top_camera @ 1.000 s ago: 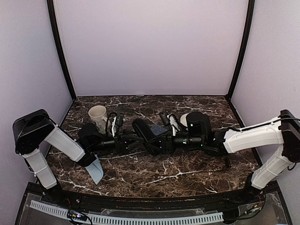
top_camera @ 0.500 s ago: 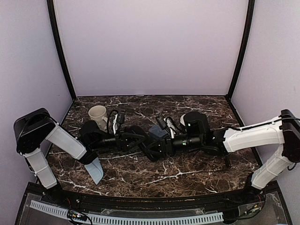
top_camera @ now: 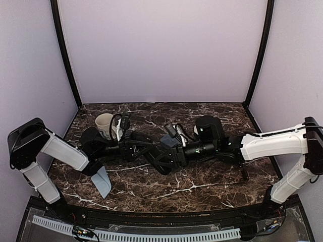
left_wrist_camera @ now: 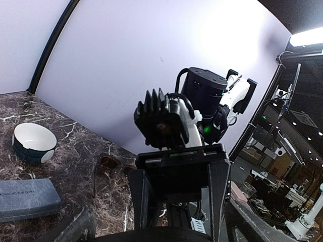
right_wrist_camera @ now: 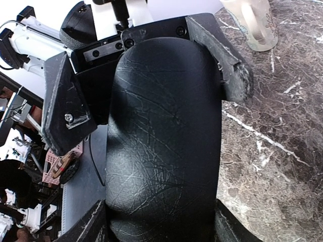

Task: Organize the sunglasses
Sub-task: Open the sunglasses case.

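Note:
A black oblong glasses case (right_wrist_camera: 164,141) hangs lengthwise between the two grippers at mid-table (top_camera: 157,157). My right gripper (right_wrist_camera: 159,222) is shut on its near end, a finger on each long side. My left gripper (right_wrist_camera: 146,83) faces it from the far end, open, its fingers (right_wrist_camera: 229,65) straddling the case with a gap on one side. In the left wrist view the case's rounded end (left_wrist_camera: 166,235) sits between my wide-spread left fingers (left_wrist_camera: 83,227), with the right gripper (left_wrist_camera: 179,201) straight ahead. One pair of sunglasses (left_wrist_camera: 108,164) lies unfolded on the marble beyond.
A blue-grey rectangular case (left_wrist_camera: 25,199) lies on the table, with a white and dark bowl (left_wrist_camera: 33,143) behind it. A cream mug (top_camera: 105,122) stands behind the left arm. A pale blue-grey flat piece (top_camera: 102,182) rests by the left elbow.
The black case has come down from a raised tilt to lie lower between the grippers. The right gripper has moved slightly left and nearer the front, and the left arm has shifted slightly left.

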